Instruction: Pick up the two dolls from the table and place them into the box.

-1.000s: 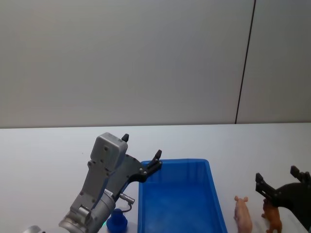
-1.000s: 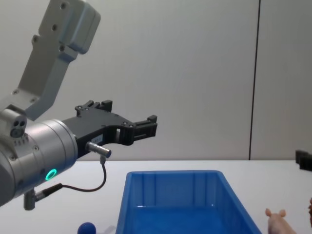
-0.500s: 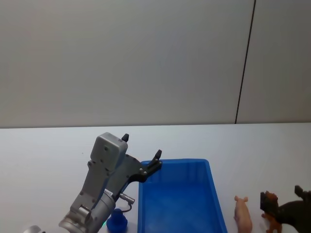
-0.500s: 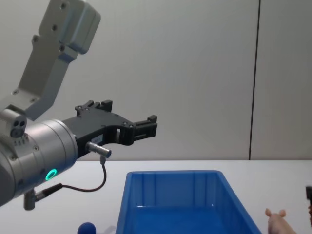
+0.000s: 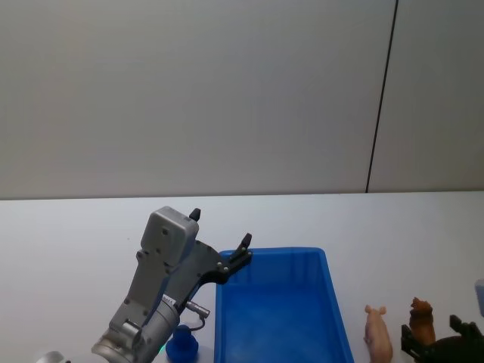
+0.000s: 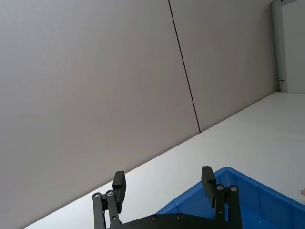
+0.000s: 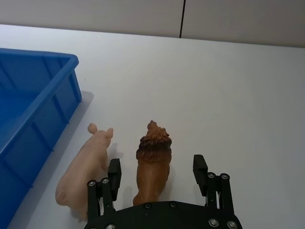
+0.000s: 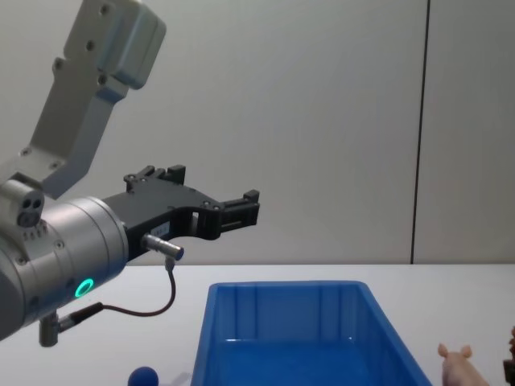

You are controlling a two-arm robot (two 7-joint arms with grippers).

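The reddish-brown doll [image 7: 153,160] stands on the white table [image 5: 76,227], and the pale pink pig doll [image 7: 85,168] lies close beside it, between it and the blue box [image 7: 38,55]. My right gripper [image 7: 157,168] is open and low over the table, with one finger on each side of the brown doll and not touching it. In the head view the pig [image 5: 376,333] and brown doll [image 5: 421,321] lie right of the box [image 5: 287,251], with the right gripper [image 5: 435,336] at the lower right corner. My left gripper [image 5: 221,227] hangs open above the box's left rim, holding nothing.
A small dark-blue ball [image 8: 143,375] sits on the table left of the box [image 8: 282,285], under my left arm. A plain grey wall stands behind the table. Bare tabletop stretches beyond and to the right of the dolls.
My right gripper has come down from above the dolls, and its open fingers now straddle the brown doll. The left arm, the box and the dolls have not moved.
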